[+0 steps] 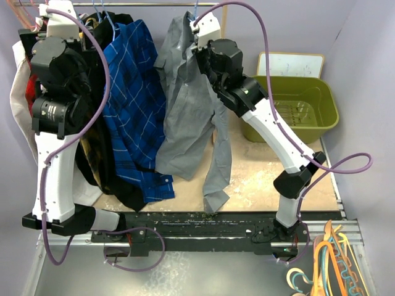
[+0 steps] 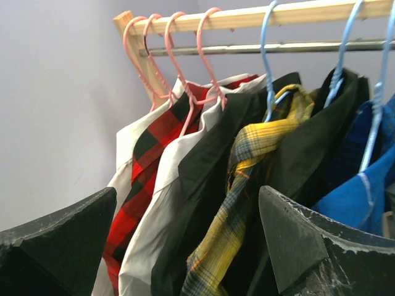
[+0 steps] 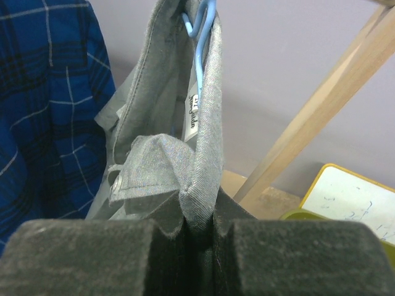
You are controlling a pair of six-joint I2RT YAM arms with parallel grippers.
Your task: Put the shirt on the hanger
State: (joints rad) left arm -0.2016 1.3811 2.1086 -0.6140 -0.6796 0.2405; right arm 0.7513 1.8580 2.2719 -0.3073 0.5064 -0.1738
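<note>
- Shirt (image 1: 185, 117) in light grey, hung high at the back, over the tabletop (image 1: 259, 179), just right of the blue checked shirt (image 1: 133, 92) and left of the green bin (image 1: 296, 105).
- Drapes on the hanger (image 3: 200, 37), with light-blue wire visible inside the collar in the right wrist view. Looks mostly seated, far shoulder hidden.
- Right claw (image 3: 199, 225): clamped on a fold at the collar edge, grey cloth pinched between both pads.
- Left claw (image 2: 188, 240): spread wide, nothing between the pads, facing the crowded rail (image 2: 247, 15) of other garments.
- Handling, as a judgement: soft, light and limp, with no stiffness to push against. Likely to sag, bunch or slide off thin wire under a sideways tug.
- Best taken at collar or shoulder seam, with thicker layered cloth there for the pads to bite. Not at the loose body or sleeve, prone to stretch and swing.
- Hangs with long axis vertical: collar up at the hook, hem down toward the tabletop, one sleeve dangling lowest toward the near edge.
- Sits edge-on to the right wrist camera, open collar facing it.
</note>
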